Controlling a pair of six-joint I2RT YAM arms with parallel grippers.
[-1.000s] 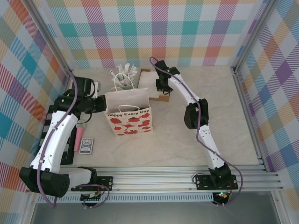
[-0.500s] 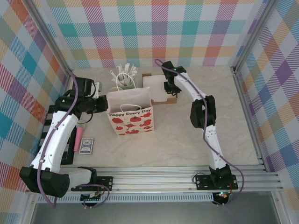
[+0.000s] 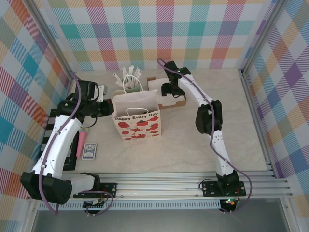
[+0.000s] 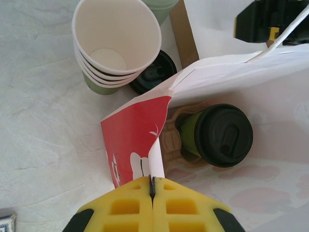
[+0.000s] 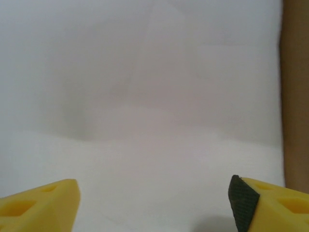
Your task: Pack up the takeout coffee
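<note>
Left wrist view: my left pincer (image 4: pixel 152 186) is clamped tight on the rim of the paper bag (image 4: pixel 130 140), with a thin white strip of its wall pinched between the 2 yellow fingers. Just ahead of that pincer and to its right, inside the bag, the takeout coffee (image 4: pixel 219 135) stands upright with its black lid up, seated in a brown pulp cup carrier (image 4: pixel 170 140). Farther ahead and to the left, outside the bag, a stack of cream paper cups (image 4: pixel 116 41) stands on the bench (image 4: pixel 43 121), and a loose black lid lies just beside it on the right. From the top external camera, my right pincer (image 3: pixel 169 92) hangs past the bag's far side. On the right wrist view its fingers (image 5: pixel 38 203) stand wide apart with nothing between them, above a white surface (image 5: pixel 145 72) with a brown cardboard edge (image 5: pixel 294 96) to the right.
</note>
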